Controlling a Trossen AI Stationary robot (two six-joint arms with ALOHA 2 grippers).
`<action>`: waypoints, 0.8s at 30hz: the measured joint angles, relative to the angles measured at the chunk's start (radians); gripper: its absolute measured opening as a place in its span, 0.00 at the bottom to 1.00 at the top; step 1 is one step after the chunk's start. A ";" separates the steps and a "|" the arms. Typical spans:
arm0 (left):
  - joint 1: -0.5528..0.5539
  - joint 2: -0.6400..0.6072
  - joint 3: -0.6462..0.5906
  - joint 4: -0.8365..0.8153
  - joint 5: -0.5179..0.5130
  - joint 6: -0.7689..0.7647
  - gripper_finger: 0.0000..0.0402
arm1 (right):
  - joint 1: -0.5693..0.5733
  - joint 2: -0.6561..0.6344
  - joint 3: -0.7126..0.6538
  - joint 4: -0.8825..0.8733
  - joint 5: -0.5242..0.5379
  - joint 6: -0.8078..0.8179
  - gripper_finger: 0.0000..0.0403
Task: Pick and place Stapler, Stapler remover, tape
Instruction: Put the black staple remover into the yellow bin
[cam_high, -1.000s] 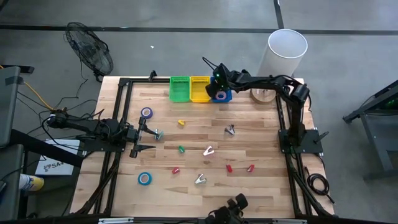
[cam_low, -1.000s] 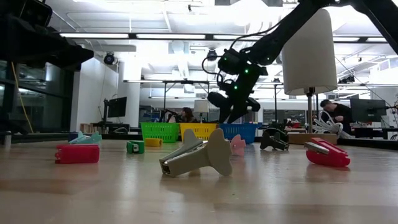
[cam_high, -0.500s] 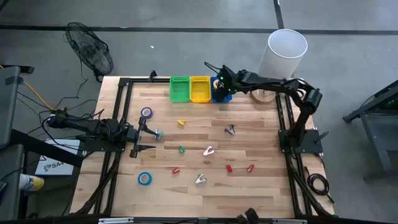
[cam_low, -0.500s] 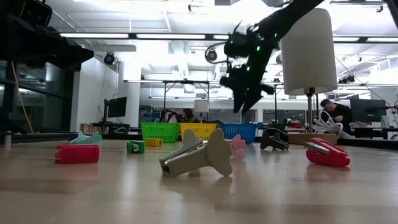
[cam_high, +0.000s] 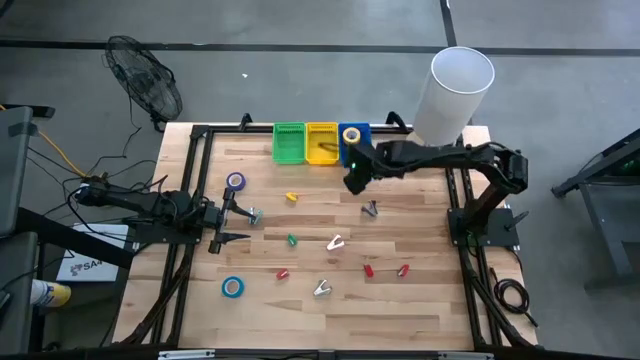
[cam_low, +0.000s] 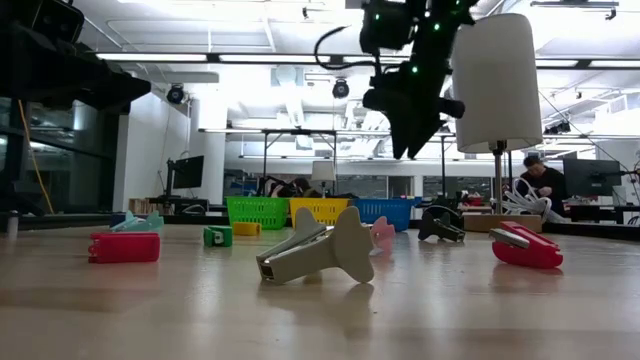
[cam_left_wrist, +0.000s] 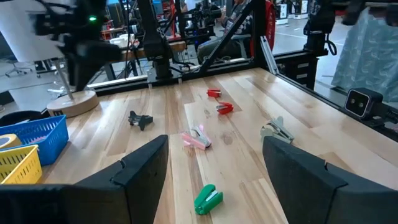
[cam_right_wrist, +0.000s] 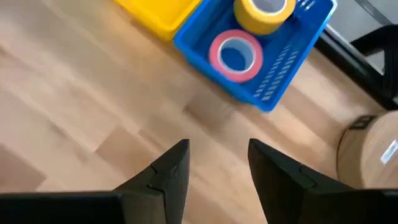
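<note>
Now your right tool (cam_right_wrist: 214, 163), fingers parted and empty, hangs near the blue basket (cam_right_wrist: 292, 59) holding pink tape (cam_right_wrist: 235, 55) and yellow tape (cam_right_wrist: 264, 12) at the counter's far edge.

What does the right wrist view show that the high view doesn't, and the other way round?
Only the right wrist view: a pink tape roll lying in the blue basket beside the yellow roll, and the right gripper open and empty. Only the high view: the left gripper waiting at the table's left, two tape rolls on the wood, and the green basket. Both: blue basket, yellow roll, yellow basket.
</note>
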 joint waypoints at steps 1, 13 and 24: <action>0.000 0.000 0.000 0.000 0.000 0.000 0.64 | 0.022 0.000 0.000 -0.012 0.013 0.025 0.39; 0.000 0.000 0.000 0.000 0.000 0.000 0.64 | 0.245 0.000 -0.124 -0.065 0.096 0.349 0.39; 0.000 0.000 0.000 0.000 0.000 0.000 0.64 | 0.331 0.000 -0.309 0.075 0.045 0.494 0.46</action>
